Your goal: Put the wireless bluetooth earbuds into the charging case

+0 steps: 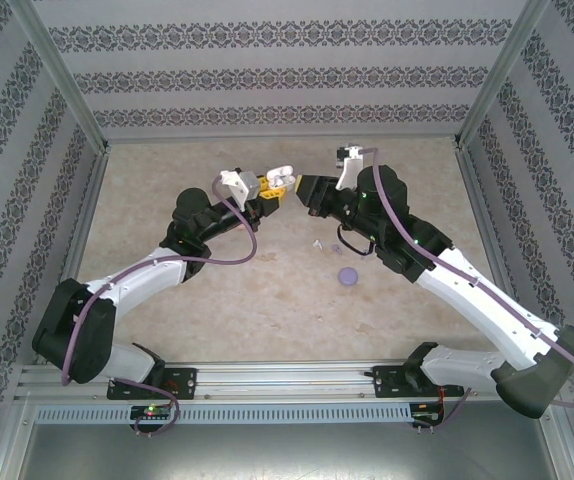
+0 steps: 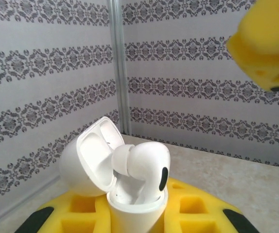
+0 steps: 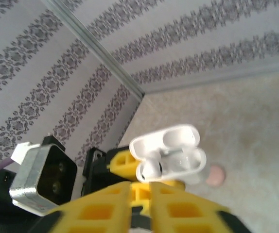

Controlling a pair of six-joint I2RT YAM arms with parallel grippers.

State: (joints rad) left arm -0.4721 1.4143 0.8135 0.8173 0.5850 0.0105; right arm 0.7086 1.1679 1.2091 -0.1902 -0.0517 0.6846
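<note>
In the open charging case [image 2: 134,212], clamped by the left gripper [image 1: 272,193], we note one white earbud [image 2: 147,167] tilted, not fully seated; right gripper [image 3: 140,191] beside case, closed empty; pressing-in remains, we judge

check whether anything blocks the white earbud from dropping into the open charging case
Nothing visible does. The lid is swung back, and the white earbud already stands stem-down in the charging case, its head above the rim.
</note>
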